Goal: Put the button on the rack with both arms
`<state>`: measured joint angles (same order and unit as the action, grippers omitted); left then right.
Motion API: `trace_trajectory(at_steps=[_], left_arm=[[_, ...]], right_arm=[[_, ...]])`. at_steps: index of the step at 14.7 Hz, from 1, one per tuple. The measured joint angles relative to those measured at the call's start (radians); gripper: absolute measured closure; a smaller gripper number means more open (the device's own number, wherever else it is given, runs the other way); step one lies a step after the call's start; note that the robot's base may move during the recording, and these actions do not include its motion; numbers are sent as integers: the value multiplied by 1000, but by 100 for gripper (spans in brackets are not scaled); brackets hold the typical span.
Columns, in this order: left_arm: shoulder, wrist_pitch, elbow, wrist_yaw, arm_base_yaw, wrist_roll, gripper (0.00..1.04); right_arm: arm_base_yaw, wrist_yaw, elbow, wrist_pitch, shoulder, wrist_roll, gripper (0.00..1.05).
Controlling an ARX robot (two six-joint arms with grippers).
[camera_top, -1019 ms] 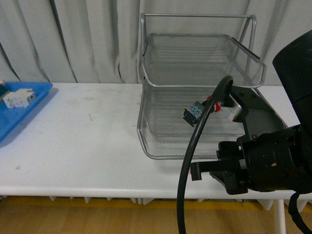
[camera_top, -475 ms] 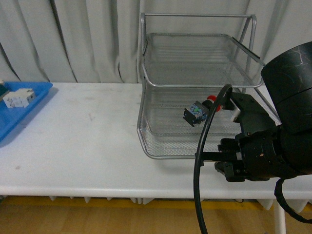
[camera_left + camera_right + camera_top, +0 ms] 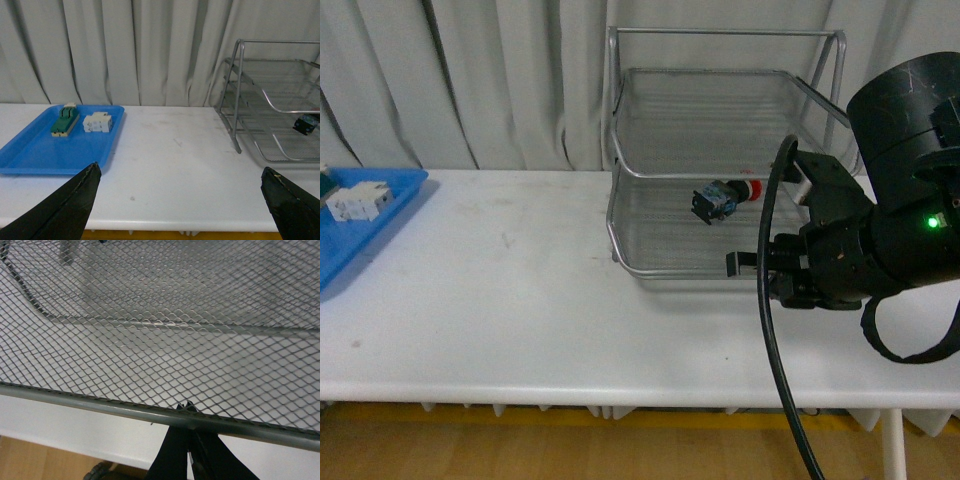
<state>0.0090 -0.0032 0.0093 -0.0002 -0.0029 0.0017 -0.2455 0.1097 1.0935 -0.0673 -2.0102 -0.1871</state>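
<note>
Front and left-wrist views share the rack (image 3: 720,150).

The right arm fills the right side of the front view, its bulky black wrist housing showing a lit green light, with a thick black cable looping down in front of it. The right tool (image 3: 189,437) points toward the left arm's side, its two dark fingers pressed together at the tips. The left tool (image 3: 182,192) is spread wide, its two black fingertips (image 3: 75,197) far apart and empty.
</note>
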Motion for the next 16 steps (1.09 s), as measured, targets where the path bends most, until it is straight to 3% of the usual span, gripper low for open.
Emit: trace_trajectory(at_steps=[9, 16], left_arm=[[0, 0, 0, 0, 0, 0, 7], [0, 0, 0, 0, 0, 0, 7]], right_arm=[[70, -84, 215, 44, -115, 92, 103], [76, -63, 107, 24, -52, 48, 103]])
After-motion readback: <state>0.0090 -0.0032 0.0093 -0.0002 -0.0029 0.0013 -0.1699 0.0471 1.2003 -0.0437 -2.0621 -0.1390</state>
